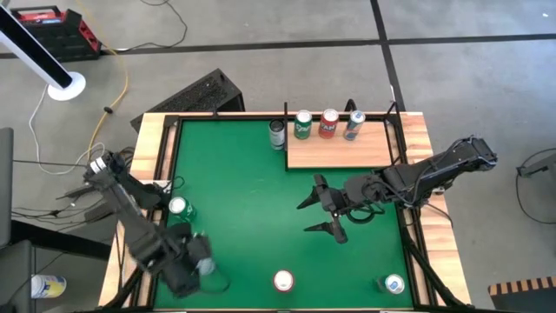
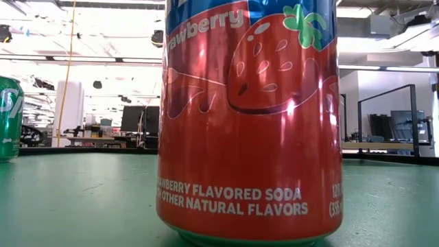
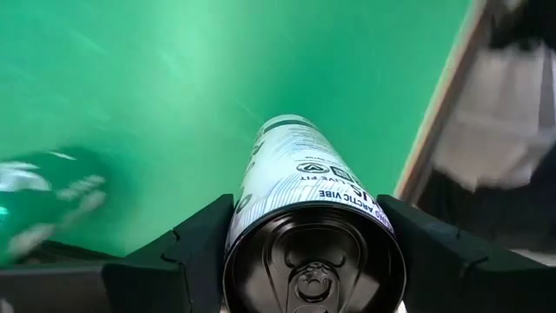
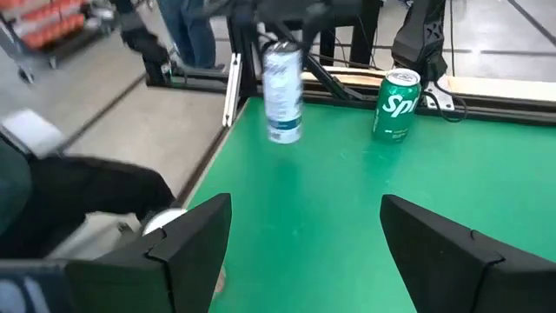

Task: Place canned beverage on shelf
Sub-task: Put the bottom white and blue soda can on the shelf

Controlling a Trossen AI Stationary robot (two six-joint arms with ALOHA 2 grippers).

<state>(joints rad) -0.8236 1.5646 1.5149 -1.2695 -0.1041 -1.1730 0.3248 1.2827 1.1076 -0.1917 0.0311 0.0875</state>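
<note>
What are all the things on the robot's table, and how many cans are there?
Shelf: one, light-brown wood, far side of the table towards the right.
Cans on the shelf: three at its far edge, green, red, silver-blue.
Dark can: one, on the green table just left of the shelf.
Green can: one, near the table's left edge.
Red strawberry soda can: one, near edge, middle.
Blue-and-white can: one, near right corner.
White can: one, white with black print, held in the left gripper.
Table: one, green top with pale wood rim.
Left gripper: near left corner, shut on the white can.
Right gripper: open, empty, in front of the shelf.
</note>
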